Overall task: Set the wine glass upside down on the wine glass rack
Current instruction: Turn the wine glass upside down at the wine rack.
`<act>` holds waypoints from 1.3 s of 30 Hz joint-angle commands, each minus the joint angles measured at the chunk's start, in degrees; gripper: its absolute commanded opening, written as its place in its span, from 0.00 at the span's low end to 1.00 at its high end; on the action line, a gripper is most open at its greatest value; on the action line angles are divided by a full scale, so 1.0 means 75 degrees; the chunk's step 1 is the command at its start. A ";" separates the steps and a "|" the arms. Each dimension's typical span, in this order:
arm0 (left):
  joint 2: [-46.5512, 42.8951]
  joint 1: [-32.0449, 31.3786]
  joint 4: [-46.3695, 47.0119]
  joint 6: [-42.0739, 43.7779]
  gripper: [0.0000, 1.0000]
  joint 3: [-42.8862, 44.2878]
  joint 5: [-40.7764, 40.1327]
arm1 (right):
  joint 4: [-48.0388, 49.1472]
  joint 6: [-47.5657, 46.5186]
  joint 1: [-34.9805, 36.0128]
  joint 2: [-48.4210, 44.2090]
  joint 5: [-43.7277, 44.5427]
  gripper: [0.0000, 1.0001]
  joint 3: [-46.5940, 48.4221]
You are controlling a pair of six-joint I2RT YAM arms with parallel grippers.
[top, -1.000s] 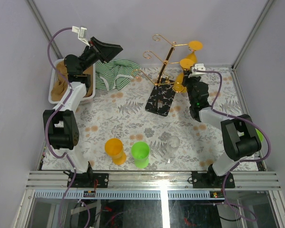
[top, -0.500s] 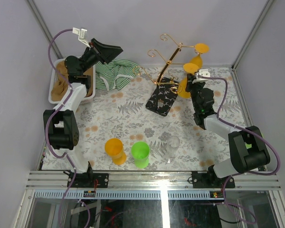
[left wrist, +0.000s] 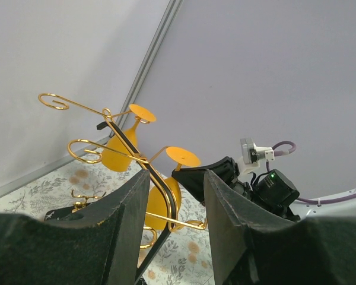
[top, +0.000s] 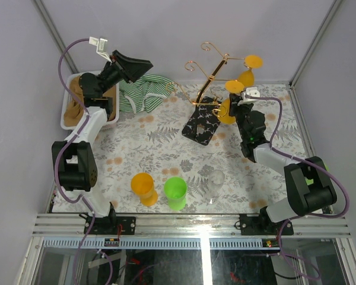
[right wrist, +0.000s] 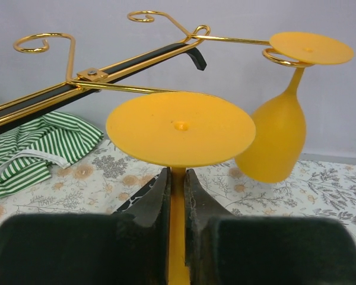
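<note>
**Orange glass held foot-up at the rack**

The right gripper (right wrist: 177, 178) is clamped on the stem of an orange wine glass (right wrist: 181, 127), which is held upside down with its round foot on top. The foot sits right beside a gold arm of the wine glass rack (top: 209, 80); whether it rests on the hook cannot be told. A second orange wine glass (right wrist: 279, 142) hangs upside down from a curled hook further out. The rack's black floral base (top: 202, 124) stands on the flower-patterned tablecloth (top: 142, 148). The left gripper (top: 139, 62) is raised above a green striped cloth (top: 142, 92), jaws apart and empty. Near the arm bases stand an orange cup (top: 143, 187), a green cup (top: 175, 191) and a clear glass (top: 216, 178)
</note>
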 commanded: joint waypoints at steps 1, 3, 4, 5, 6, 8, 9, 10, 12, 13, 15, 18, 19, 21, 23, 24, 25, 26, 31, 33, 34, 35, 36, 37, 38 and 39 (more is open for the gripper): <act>-0.0315 0.0063 0.0413 0.0020 0.41 -0.0131 0.0116 | 0.0186 0.0122 0.0146 0.0035 -0.0163 0.12 0.0327; -0.0353 0.0068 0.0430 0.0018 0.41 -0.0178 0.0113 | 0.0112 0.0155 0.0163 -0.0072 -0.0129 0.17 0.0242; -0.0351 0.0065 0.0435 0.0018 0.41 -0.0201 0.0115 | 0.0073 0.0170 0.0165 -0.0142 -0.0114 0.21 0.0178; -0.0369 0.0063 0.0442 0.0024 0.41 -0.0210 0.0108 | 0.0039 0.0176 0.0169 -0.0206 -0.0102 0.25 0.0117; -0.0370 0.0060 0.0437 0.0025 0.41 -0.0227 0.0110 | 0.0009 0.0193 0.0179 -0.0277 -0.0073 0.29 0.0048; -0.0361 0.0069 0.0449 0.0012 0.41 -0.0223 0.0125 | -0.0052 0.0211 0.0192 -0.0405 -0.0050 0.40 -0.0093; -0.0357 0.0063 0.0457 0.0007 0.41 -0.0219 0.0135 | -0.0072 0.0214 0.0196 -0.0465 -0.0044 0.46 -0.0173; -0.0359 0.0065 0.0459 0.0007 0.41 -0.0217 0.0143 | -0.0074 0.0229 0.0203 -0.0525 -0.0028 0.53 -0.0236; -0.0337 0.0069 0.0460 0.0006 0.41 -0.0217 0.0146 | -0.0122 0.0227 0.0217 -0.0674 0.0017 0.61 -0.0374; -0.0342 0.0062 0.0460 0.0006 0.41 -0.0216 0.0149 | -0.0158 0.0219 0.0230 -0.0721 0.0065 0.64 -0.0434; -0.0327 0.0063 0.0460 0.0007 0.41 -0.0213 0.0152 | -0.0214 0.0205 0.0233 -0.0930 0.0204 0.69 -0.0602; -0.0317 0.0064 0.0421 0.0024 0.41 -0.0209 0.0151 | -0.0434 0.0184 0.0238 -0.1274 0.0381 0.71 -0.0814; -0.0313 0.0064 0.0392 0.0044 0.41 -0.0217 0.0141 | -0.0566 0.0181 0.0243 -0.1430 0.0440 0.71 -0.0880; -0.0321 0.0068 0.0214 0.0158 0.40 -0.0219 0.0121 | -0.0947 0.0181 0.0246 -0.1793 0.0572 0.71 -0.0982; -0.0372 0.0068 -0.0102 0.0383 0.40 -0.0184 0.0084 | -0.1584 0.0168 0.0241 -0.2252 0.0699 0.71 -0.1011; -0.0417 0.0067 -0.0380 0.0546 0.40 -0.0162 0.0053 | -0.2030 0.0147 0.0244 -0.2532 0.0799 0.72 -0.0992; -0.0462 0.0067 -0.0624 0.0711 0.40 -0.0157 0.0026 | -0.2487 0.0140 0.0242 -0.2809 0.0917 0.72 -0.0959; -0.0522 0.0066 -0.0906 0.0916 0.40 -0.0127 -0.0029 | -0.2879 0.0105 0.0241 -0.3090 0.1071 0.73 -0.0940; -0.0745 0.0064 -0.2692 0.2153 0.40 0.0124 -0.0362 | -0.4813 -0.0241 0.0243 -0.4508 0.2106 0.83 -0.0680; -0.0837 0.0069 -0.3542 0.2635 0.40 0.0272 -0.0541 | -0.5648 -0.0402 0.0234 -0.4775 0.2671 0.86 -0.0306; -0.0894 0.0065 -0.3897 0.2830 0.40 0.0303 -0.0611 | -0.6022 -0.0481 0.0241 -0.4815 0.2988 0.87 -0.0059; -0.0952 0.0067 -0.4119 0.2968 0.40 0.0310 -0.0680 | -0.6477 -0.0535 0.0235 -0.4757 0.3291 0.88 0.0269; -0.1017 0.0065 -0.4280 0.3081 0.40 0.0284 -0.0763 | -0.6955 -0.0574 0.0240 -0.4637 0.3520 0.88 0.0652; -0.1122 0.0058 -0.4422 0.3150 0.40 0.0272 -0.0813 | -0.7452 -0.0595 0.0240 -0.4424 0.3661 0.89 0.1079; -0.1183 0.0058 -0.4510 0.3193 0.40 0.0243 -0.0834 | -0.7965 -0.0577 0.0239 -0.4181 0.3692 0.89 0.1564; -0.1250 0.0053 -0.4604 0.3223 0.40 0.0219 -0.0839 | -0.8375 -0.0516 0.0234 -0.3928 0.3694 0.89 0.2004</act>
